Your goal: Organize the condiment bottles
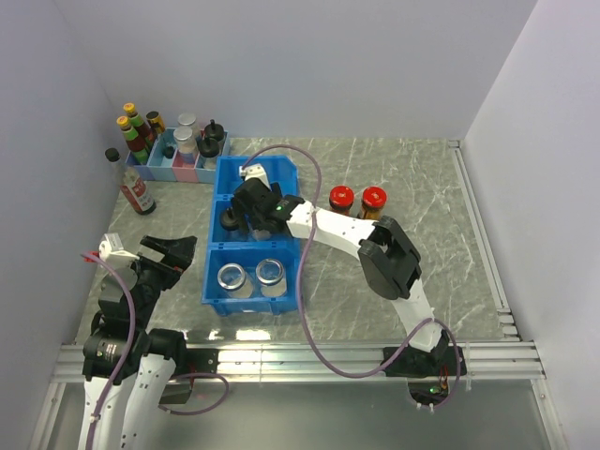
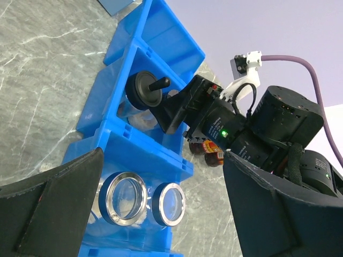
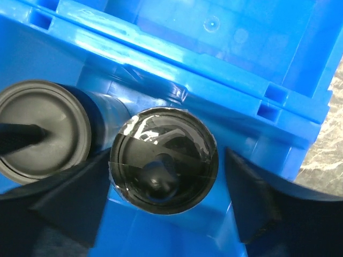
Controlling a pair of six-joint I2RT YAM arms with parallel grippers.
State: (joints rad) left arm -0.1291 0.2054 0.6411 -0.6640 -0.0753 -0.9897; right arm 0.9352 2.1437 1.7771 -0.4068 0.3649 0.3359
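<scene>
Right gripper [image 3: 167,182] is straddling a black-capped shaker [image 3: 163,160], jaws parted, in the middle compartment of the blue bin [image 3: 187,59]; rising straight up should avoid toppling it. Left gripper [image 1: 169,253] is waiting, spread wide and empty.

blue bin [image 1: 281,178]: set directly beneath the right fingers [image 3: 252,203]
sauce bottles [image 1: 136,131]: racked well beyond the left fingers [image 2: 53,209]
worktop [image 1: 422,169]: marbled grey

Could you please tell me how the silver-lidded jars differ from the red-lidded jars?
The silver-lidded jars are clear glass; the red-lidded jars are dark. The silver-lidded jars sit in the nearest compartment of the blue bin; the red-lidded jars stand on the table, right of the bin. Both pairs stand upright, side by side.
</scene>
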